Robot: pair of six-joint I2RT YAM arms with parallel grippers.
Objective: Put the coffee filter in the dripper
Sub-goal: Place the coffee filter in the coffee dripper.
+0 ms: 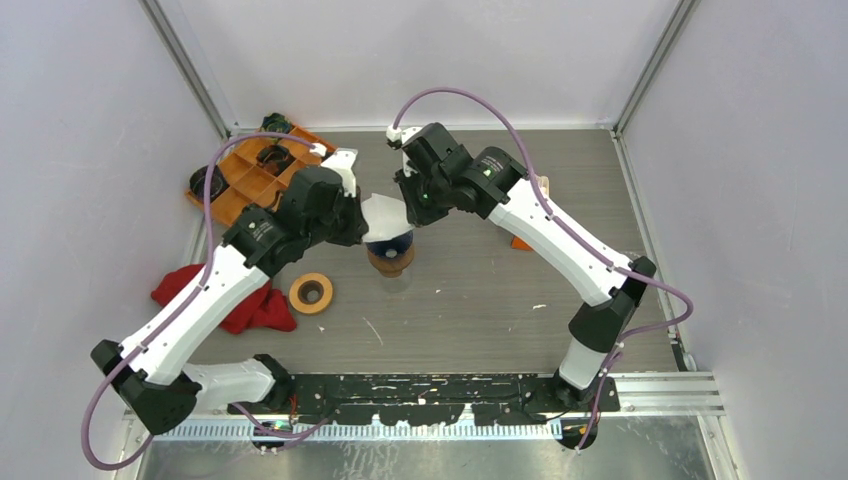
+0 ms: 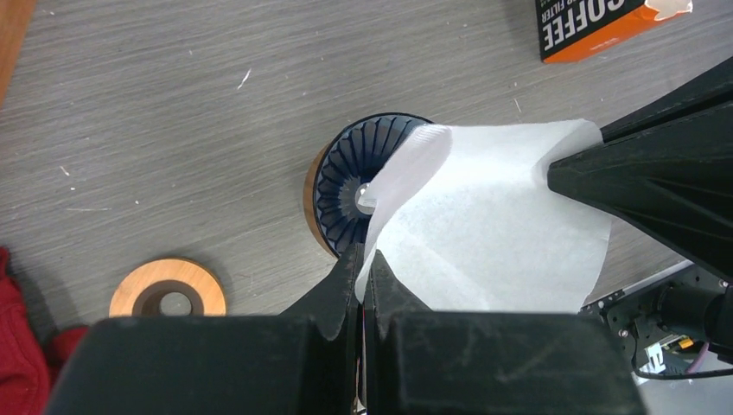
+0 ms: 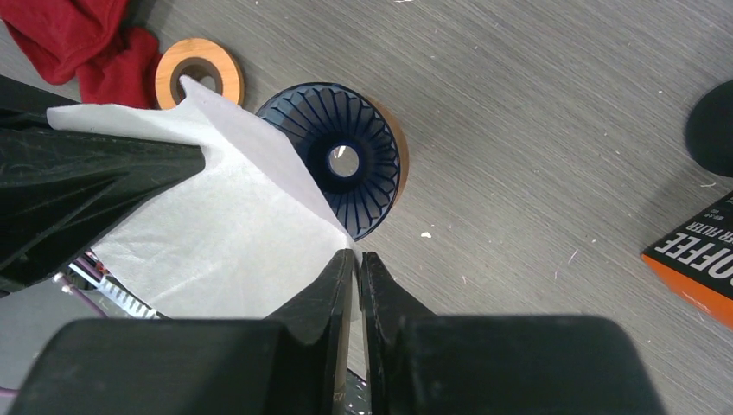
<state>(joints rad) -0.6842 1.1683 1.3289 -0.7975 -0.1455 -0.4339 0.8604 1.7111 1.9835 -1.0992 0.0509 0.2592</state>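
Jaws of the left gripper [image 2: 365, 264] are pressed together on one edge of the white paper coffee filter [image 2: 493, 225]. The right gripper [image 3: 356, 258] is likewise closed on the opposite edge of the same sheet, so the filter hangs spread between the two. In each wrist view the other gripper's black fingers pinch the far side of the paper.

Directly beneath sits the dripper [image 3: 359, 143], a dark blue ribbed cone with a small hole at its bottom, resting on a round wooden base [image 1: 390, 262] near the middle of the table [image 1: 480, 310]. The filter is above the dripper, not seated in it. One fold overlaps part of the rim, and I cannot tell whether paper and rim touch.

Toward the near-left of the dripper, apart from it, a wooden ring [image 1: 311, 293] lies flat. A red cloth [image 1: 255, 308] is bunched beside it, close to the left edge. An orange compartment tray [image 1: 250, 180] occupies the far left corner. An orange and black box printed "COFFEE" [image 2: 596, 24] lies to the right of the dripper, partly hidden under the right arm in the top view.
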